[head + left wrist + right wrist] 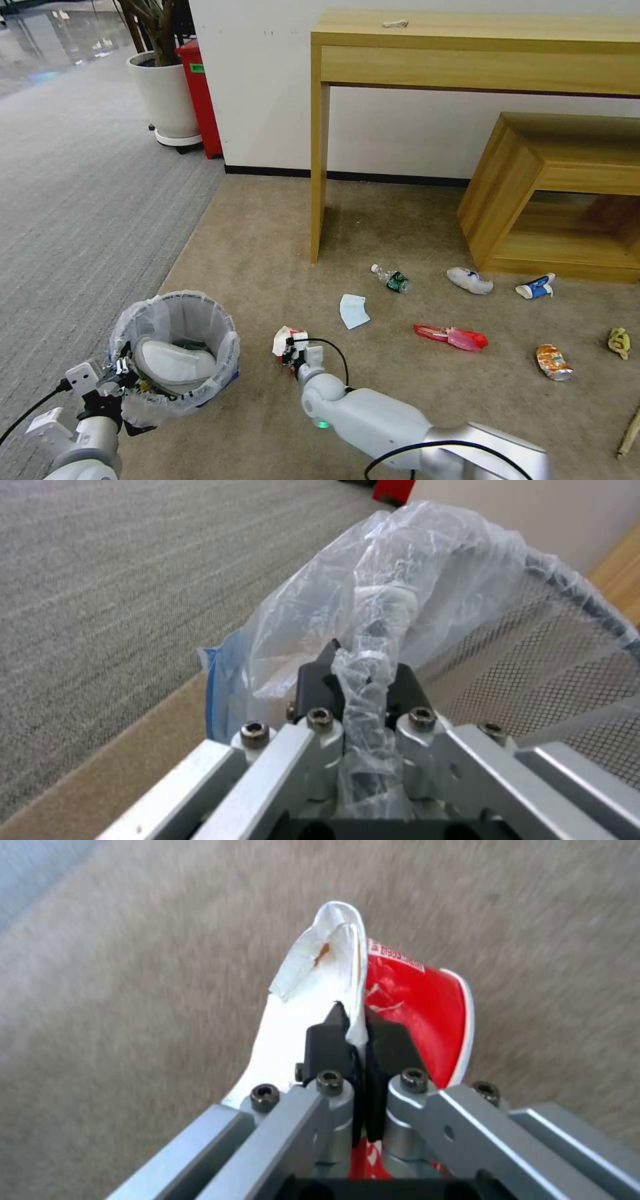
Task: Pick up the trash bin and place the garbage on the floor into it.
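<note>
Beside the trash bin (175, 353), which my left gripper (363, 700) holds clamped by its bagged rim, my right gripper (357, 1040) pinches a red-and-white wrapper (407, 1005) just over the floor (267, 253). That thin edge grip could slip during transfer, dropping it short.

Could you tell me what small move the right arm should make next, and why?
Probably carry it left over the trash bin. The right gripper is shut on a red and white wrapper, and the left gripper holds the bin's rim beside it.
</note>
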`<state>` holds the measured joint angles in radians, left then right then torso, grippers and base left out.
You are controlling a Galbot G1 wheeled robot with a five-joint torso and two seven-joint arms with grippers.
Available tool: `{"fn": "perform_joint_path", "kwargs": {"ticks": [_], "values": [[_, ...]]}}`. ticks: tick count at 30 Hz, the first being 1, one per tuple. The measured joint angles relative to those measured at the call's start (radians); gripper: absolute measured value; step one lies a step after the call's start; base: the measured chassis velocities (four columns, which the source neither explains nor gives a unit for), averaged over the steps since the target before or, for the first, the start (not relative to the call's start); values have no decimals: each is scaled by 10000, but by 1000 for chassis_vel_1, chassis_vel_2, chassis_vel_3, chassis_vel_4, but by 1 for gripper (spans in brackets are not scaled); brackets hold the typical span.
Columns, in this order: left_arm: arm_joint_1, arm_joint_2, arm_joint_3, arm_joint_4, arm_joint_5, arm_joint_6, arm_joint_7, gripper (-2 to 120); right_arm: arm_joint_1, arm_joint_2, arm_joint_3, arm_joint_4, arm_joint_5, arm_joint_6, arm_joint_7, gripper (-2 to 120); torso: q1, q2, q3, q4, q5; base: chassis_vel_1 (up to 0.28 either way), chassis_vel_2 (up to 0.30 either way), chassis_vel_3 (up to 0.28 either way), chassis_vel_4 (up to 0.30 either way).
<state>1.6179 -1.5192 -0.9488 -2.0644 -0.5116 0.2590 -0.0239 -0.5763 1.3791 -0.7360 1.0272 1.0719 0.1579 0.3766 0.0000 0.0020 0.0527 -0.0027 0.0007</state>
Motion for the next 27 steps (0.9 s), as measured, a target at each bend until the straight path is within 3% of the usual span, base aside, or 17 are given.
{"fn": "perform_joint_path", "kwargs": {"ticks": [6, 8, 10, 12, 17, 23, 27], "values": [[-75, 21, 81, 180, 7, 24, -7, 3, -85, -974, 301, 1617, 13, 543, -882, 0, 0, 0, 0, 2, 2, 0, 0, 0, 0], [-122, 60, 100, 291, 21, 28, -14, 3, -134, -1801, 496, 2665, -1, 998, -1700, 0, 0, 0, 0, 3, 3, 0, 0, 0, 0], [-130, 66, 102, 319, 23, 28, -15, 3, -145, -1939, 545, 2842, 0, 1073, -1815, 0, 0, 1, 0, 1, 2, 0, 0, 0, 0], [-168, 95, 103, 402, 27, 30, -17, 3, -192, -2756, 787, 3685, -85, 1455, -2322, 0, 0, 0, 0, 1, 3, 0, 0, 0, 0], [-190, 100, 123, 455, 41, 41, -22, 3, -174, -3522, 983, 4637, -120, 1869, -2852, 0, 0, 0, -1, 0, 3, 0, 0, 0, 0], [-126, 110, 210, 321, -44, 215, -41, 3, 110, -3971, 904, 5701, 157, 2354, -3983, 0, 0, 0, 0, 3, 1, 0, 0, 0, 0], [-28, 189, 342, -328, -550, 665, -255, 3, 756, -4099, 525, 6776, 723, 2747, -5333, 0, 0, 0, -1, 3, 1, 0, 0, 0, 0]]}}
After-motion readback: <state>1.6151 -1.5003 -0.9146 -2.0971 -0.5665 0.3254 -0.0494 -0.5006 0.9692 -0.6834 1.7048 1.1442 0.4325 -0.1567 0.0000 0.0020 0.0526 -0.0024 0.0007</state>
